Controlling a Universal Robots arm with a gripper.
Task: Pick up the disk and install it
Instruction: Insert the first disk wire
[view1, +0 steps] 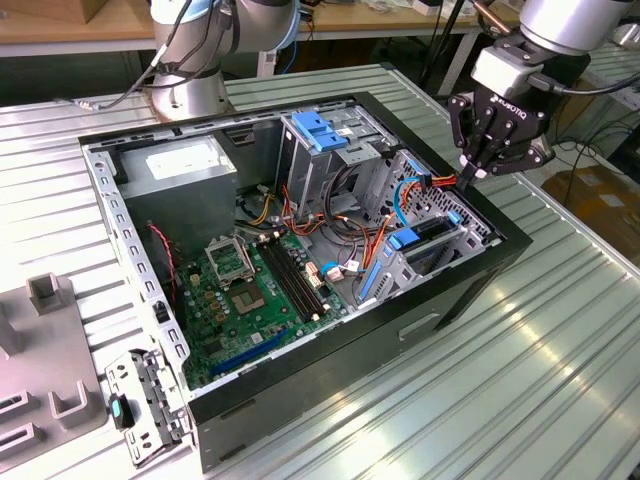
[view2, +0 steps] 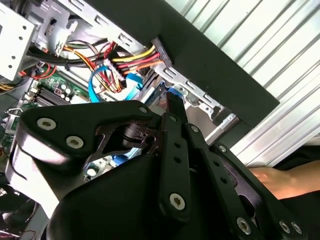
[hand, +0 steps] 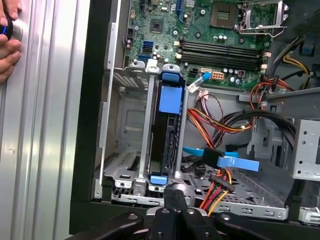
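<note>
The disk (view1: 432, 232) sits edgewise in the drive bay at the corner of the open computer case (view1: 330, 345) on the exterior view's right. In the first wrist view its blue side rail (hand: 167, 102) shows between two metal guides. My gripper (view1: 468, 180) hangs just above the case's edge by that bay. Its black fingers are shut together with nothing between them, and they point down toward the bay in the first wrist view (hand: 175, 194). The second wrist view shows the gripper (view2: 174, 102) over the red, yellow and blue cables.
Inside the case lie a green motherboard (view1: 245, 290), a grey power-supply box (view1: 185, 165) and a tall metal cage with a blue top (view1: 318, 130). A loose metal bracket (view1: 140, 395) lies by the near corner. A person's hand (hand: 7, 35) rests on the ribbed table.
</note>
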